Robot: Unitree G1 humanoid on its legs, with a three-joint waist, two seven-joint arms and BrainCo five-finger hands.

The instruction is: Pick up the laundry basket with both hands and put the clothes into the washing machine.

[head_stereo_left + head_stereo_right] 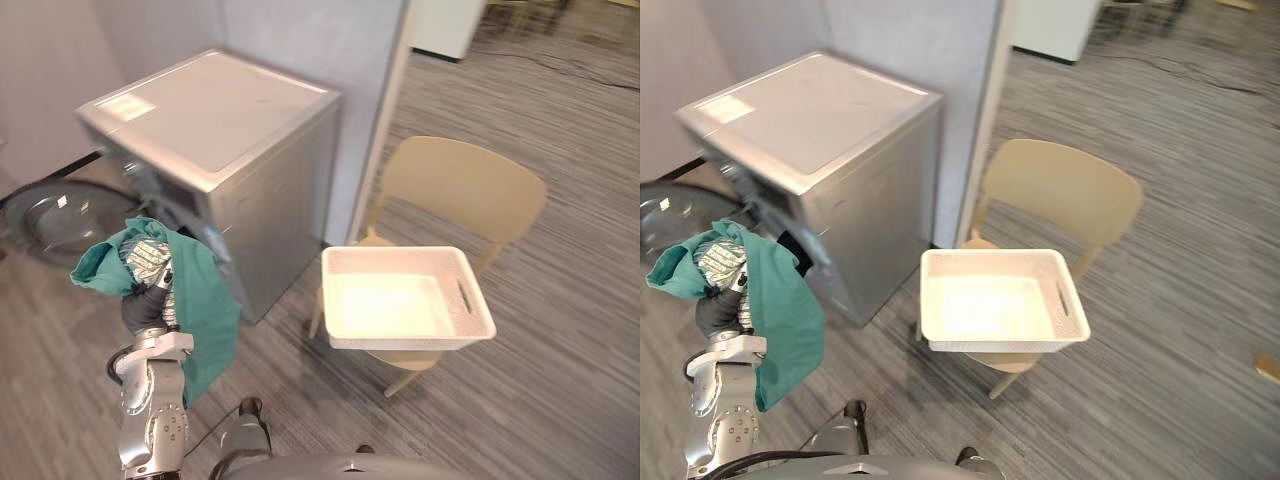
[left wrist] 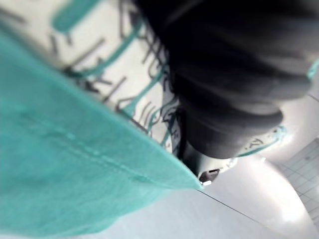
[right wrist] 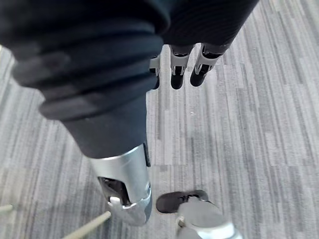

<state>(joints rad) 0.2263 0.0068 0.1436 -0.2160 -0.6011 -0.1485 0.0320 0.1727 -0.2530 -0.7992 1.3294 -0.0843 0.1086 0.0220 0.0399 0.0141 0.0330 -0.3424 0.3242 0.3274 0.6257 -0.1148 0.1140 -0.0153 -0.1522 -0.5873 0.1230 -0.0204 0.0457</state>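
My left hand (image 1: 143, 308) is raised in front of the washing machine (image 1: 220, 130), with teal clothes (image 1: 205, 300) and a white patterned garment (image 1: 148, 258) draped over it. The cloth covers the hand from its dark cover upward, and the left wrist view shows that cover (image 2: 234, 74) pressed against the cloth (image 2: 60, 164). The machine's round door (image 1: 50, 215) stands open at its left, and the clothes hang just before the opening. The white laundry basket (image 1: 400, 342) sits empty on a beige chair (image 1: 460, 185), to the right of the machine. My right hand (image 3: 178, 74) hangs over the floor, fingers straight, holding nothing.
A pale partition wall (image 1: 385, 110) stands between the machine and the chair. Grey striped floor (image 1: 560, 400) lies around the chair and in front of the machine.
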